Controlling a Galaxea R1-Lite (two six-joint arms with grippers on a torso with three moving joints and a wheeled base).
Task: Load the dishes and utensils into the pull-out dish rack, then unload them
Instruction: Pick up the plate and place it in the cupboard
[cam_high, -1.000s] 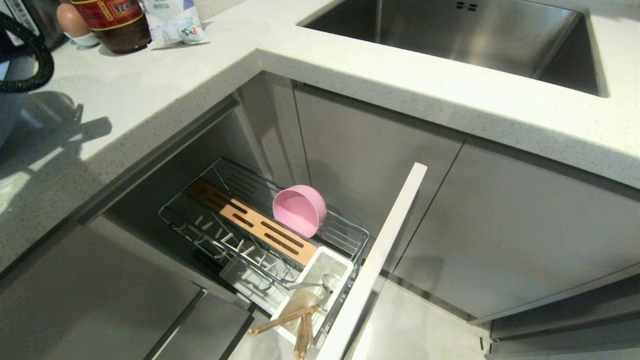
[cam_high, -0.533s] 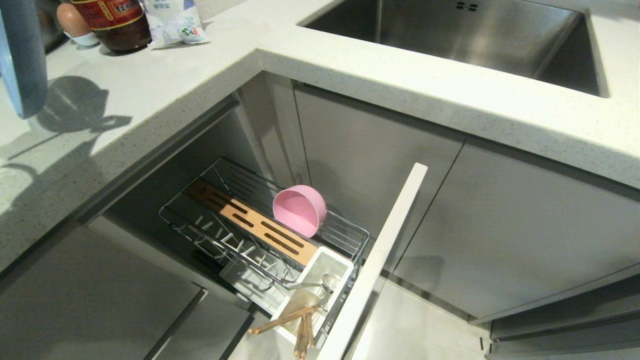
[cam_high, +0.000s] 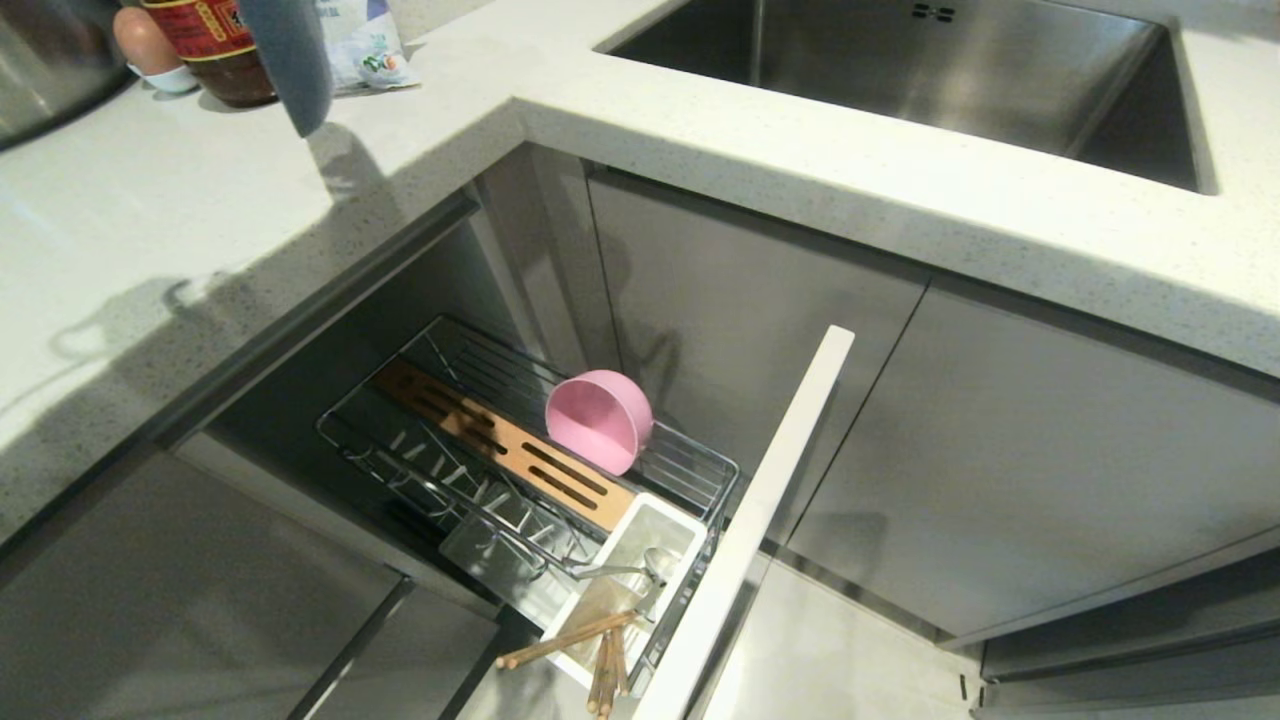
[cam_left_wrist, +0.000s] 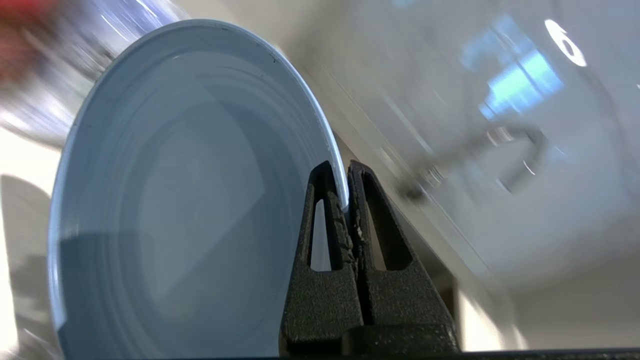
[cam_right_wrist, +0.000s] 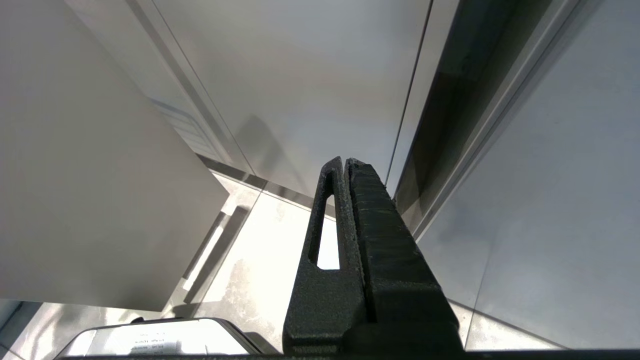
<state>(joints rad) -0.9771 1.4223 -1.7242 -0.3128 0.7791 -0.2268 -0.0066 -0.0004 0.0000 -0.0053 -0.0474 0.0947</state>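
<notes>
Light-blue oval plate (cam_left_wrist: 190, 200), matte and shallow, hangs on edge at the far left, above the speckled white stone tabletop (cam_high: 200, 230); in the head view only its lower edge (cam_high: 290, 60) shows, in front of a brown sauce bottle with a red label (cam_high: 215, 45), a white packet (cam_high: 365, 45) and an egg in a small white cup (cam_high: 145, 45) that crowd the tabletop's back corner. The left gripper (cam_left_wrist: 347, 172) pinches the plate's thin rim between its black fingers, closed tight on it, with the plate's hollow face toward the wrist camera. The tabletop in front of the bottle is open up to its front edge. Below that edge the chrome wire pull-out dish rack (cam_high: 420, 470) stands drawn out of the grey cabinet, its wire prongs bare along the near side, its slotted wooden strip (cam_high: 500, 445) down the middle. A round pink bowl (cam_high: 598, 420) rests tilted on its side by the rack's far rim. Further right, the white plastic cutlery caddy (cam_high: 670, 530) holds a silver metal spoon (cam_high: 625, 570) and light wooden chopsticks (cam_high: 575, 645), whose ends stick out over its near edge. The white front panel (cam_high: 770, 500) closes the rack's right end. A steel sink (cam_high: 900, 70) is set into the tabletop beyond. The right gripper (cam_right_wrist: 345, 162) hangs closed and empty near grey cabinet doors, above the pale floor.
</notes>
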